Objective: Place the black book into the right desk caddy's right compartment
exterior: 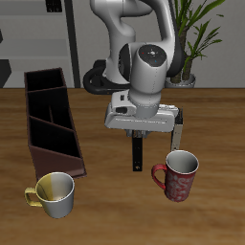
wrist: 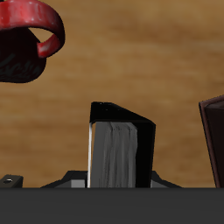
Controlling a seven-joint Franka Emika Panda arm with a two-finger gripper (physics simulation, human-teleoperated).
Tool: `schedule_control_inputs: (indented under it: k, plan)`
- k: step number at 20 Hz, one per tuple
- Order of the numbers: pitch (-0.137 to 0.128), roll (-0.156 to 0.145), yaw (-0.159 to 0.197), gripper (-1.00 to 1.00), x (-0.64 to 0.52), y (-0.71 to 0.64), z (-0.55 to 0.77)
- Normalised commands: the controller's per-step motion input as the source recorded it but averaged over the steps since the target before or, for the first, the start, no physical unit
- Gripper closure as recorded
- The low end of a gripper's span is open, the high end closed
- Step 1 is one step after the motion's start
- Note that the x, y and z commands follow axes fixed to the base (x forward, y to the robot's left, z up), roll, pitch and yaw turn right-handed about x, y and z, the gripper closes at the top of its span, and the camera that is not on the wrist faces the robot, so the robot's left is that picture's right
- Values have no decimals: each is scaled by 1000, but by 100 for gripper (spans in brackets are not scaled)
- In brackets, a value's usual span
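My gripper (exterior: 137, 141) is shut on the black book (exterior: 137, 155), which hangs upright below the hand, just above the wooden table (exterior: 115, 206). In the wrist view the book (wrist: 122, 144) stands between the fingers, showing its black cover and grey page edge. The right desk caddy (exterior: 48, 120), a long maroon-brown tray with dividers, one of them slanted, lies apart from the gripper, beside the table's edge. A corner of the caddy (wrist: 214, 140) shows in the wrist view.
A red mug (exterior: 179, 175) stands close beside the held book, and it also shows in the wrist view (wrist: 26, 39). A yellow mug (exterior: 55, 194) stands at the caddy's near end, toward the table's front edge. A potted plant (exterior: 196, 38) stands behind the table.
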Motion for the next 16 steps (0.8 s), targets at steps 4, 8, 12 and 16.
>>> schedule_control_inputs:
  k: [4, 8, 12, 16]
  plan:
    - [-72, -27, 8, 100, -112, -245, 508]
    - [-91, -34, 29, 100, -256, -300, 541]
    - [-76, -36, 13, 100, -244, -326, 544]
    - [-127, -54, 10, 100, -360, -460, 717]
